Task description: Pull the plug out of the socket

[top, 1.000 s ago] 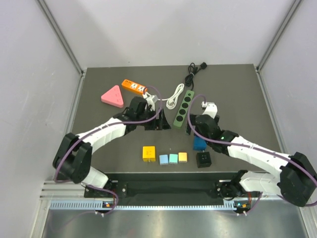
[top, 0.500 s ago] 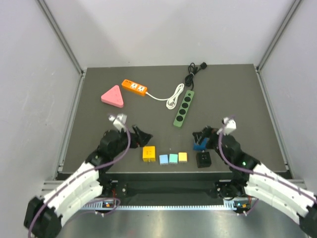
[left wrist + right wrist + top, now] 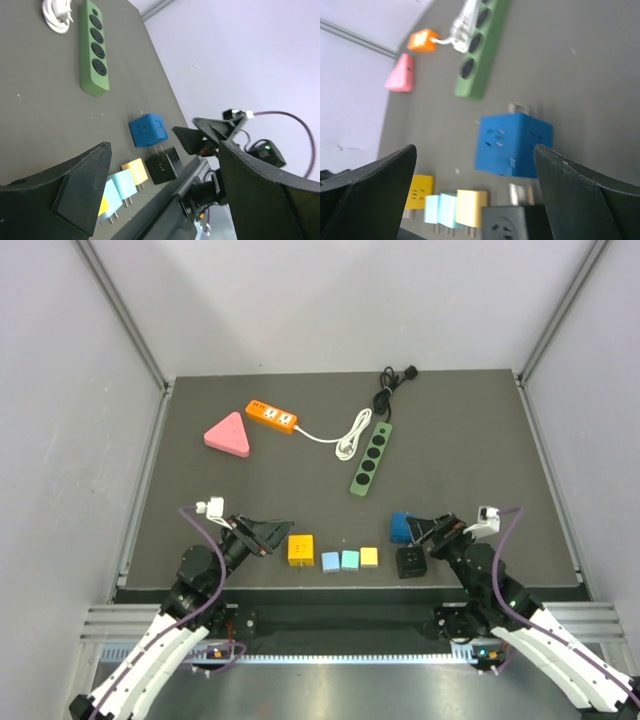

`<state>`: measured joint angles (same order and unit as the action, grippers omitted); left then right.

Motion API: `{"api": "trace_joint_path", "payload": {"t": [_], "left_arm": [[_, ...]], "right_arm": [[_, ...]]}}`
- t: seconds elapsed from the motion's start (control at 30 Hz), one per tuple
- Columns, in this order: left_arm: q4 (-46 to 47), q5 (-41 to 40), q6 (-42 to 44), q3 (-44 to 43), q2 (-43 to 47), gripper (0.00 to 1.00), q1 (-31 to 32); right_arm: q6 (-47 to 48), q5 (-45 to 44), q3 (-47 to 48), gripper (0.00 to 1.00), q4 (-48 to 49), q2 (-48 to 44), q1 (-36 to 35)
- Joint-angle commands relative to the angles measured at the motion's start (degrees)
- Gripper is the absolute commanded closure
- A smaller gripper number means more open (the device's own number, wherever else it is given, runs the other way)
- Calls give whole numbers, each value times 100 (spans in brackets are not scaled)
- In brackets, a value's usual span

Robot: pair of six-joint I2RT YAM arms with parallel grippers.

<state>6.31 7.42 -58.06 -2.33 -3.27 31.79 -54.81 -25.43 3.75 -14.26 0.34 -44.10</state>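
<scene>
Seen from above, a dark table (image 3: 480,440) fills the middle of the frame, with a green power strip (image 3: 368,458) lying at an angle just right of centre. An orange power strip (image 3: 271,416) with a coiled white cable (image 3: 350,435) and a pink triangular block (image 3: 227,434) sit in the upper left, and a black cable (image 3: 390,385) lies at the top edge. The blue cube plug (image 3: 402,527) lies loose on the table in the lower right, well apart from the green strip, with a black plug (image 3: 411,562) just below it. To their left runs a row of small adapters starting with a yellow adapter (image 3: 300,549). Only this overhead view takes in the whole table. The left wrist view alone shows the right arm's claw across the table at the right of its frame. The blurred right wrist view, like the left one, shows the blue cube's socket faces and a metal prong at its top edge. A second ago both arms reached up to the green strip at centre; now both are drawn back to the bottom of the frame, while the blue plug lies where it was. The left gripper (image 3: 272,535) hangs beside the yellow adapter, jaws spread wide, fingers (image 3: 75,190) holding and touching nothing. The right gripper (image 3: 425,532) hangs just beside the blue plug, also spread wide and holding nothing.
</scene>
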Motion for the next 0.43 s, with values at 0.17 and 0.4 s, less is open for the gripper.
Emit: {"api": "trace_joint_path", "payload": {"t": [0.17, 0.4], "left_arm": [[318, 454, -443, 962, 204, 8, -24], [730, 513, -723, 980, 239, 7, -33]], "right_arm": [[-697, -102, -638, 0, -384, -667, -29], [-400, 590, -920, 0, 379, -693, -29]]}}
